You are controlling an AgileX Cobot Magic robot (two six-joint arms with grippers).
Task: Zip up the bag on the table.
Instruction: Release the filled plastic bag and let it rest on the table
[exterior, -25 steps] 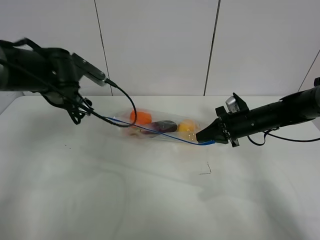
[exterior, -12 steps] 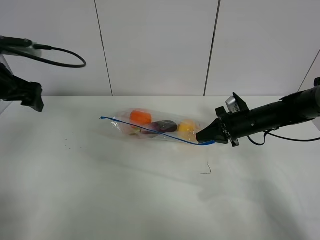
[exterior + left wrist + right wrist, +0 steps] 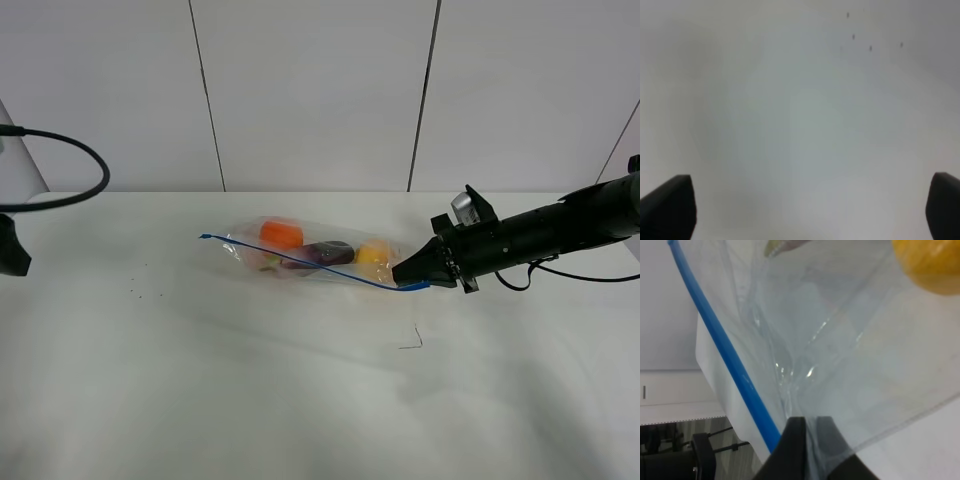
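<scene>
Bag (image 3: 310, 255): clear crinkly plastic, mid-table (image 3: 250, 400); orange, purple and yellow contents show through. The overhead and right wrist views show the right gripper (image 3: 812, 440) pinching film beside the blue zipper strip (image 3: 722, 352). Left gripper (image 3: 807, 207): jaws spread, empty, over bare matte white; since half a second ago, withdrawn further toward the overhead view's left edge
</scene>
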